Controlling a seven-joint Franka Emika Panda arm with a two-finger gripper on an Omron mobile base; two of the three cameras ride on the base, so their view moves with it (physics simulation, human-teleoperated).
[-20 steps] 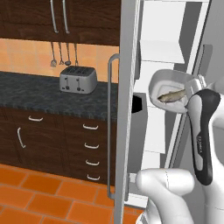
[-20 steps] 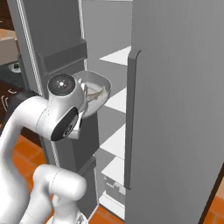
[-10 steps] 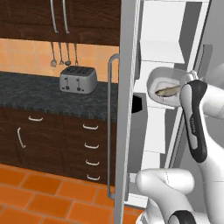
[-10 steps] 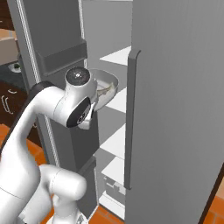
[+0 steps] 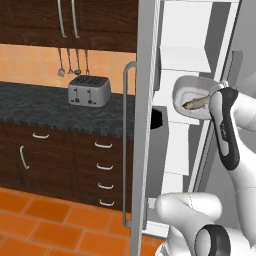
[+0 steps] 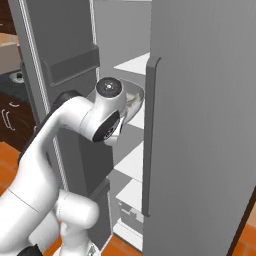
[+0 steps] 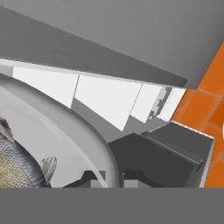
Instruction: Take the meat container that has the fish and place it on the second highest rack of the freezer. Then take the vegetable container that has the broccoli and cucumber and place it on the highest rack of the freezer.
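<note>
Since the earlier frame the arm has swung the meat container (image 5: pixel 192 96) higher and farther into the open freezer (image 6: pixel 125 65). The gripper (image 7: pixel 114 176) is clamped on the container's rim, so the fish (image 5: pixel 196 102) rides inside, tilted. It hangs beside the white shelves, not yet resting on 1, likely lining up for the 2nd-highest rack.

left base view: behind-left, faces the tall grey freezer (image 5: pixel 150 100), frame right.
right base view: behind-right, same freezer (image 6: pixel 200 125).
hand view: close, along white shelves (image 7: pixel 100 98).
</note>
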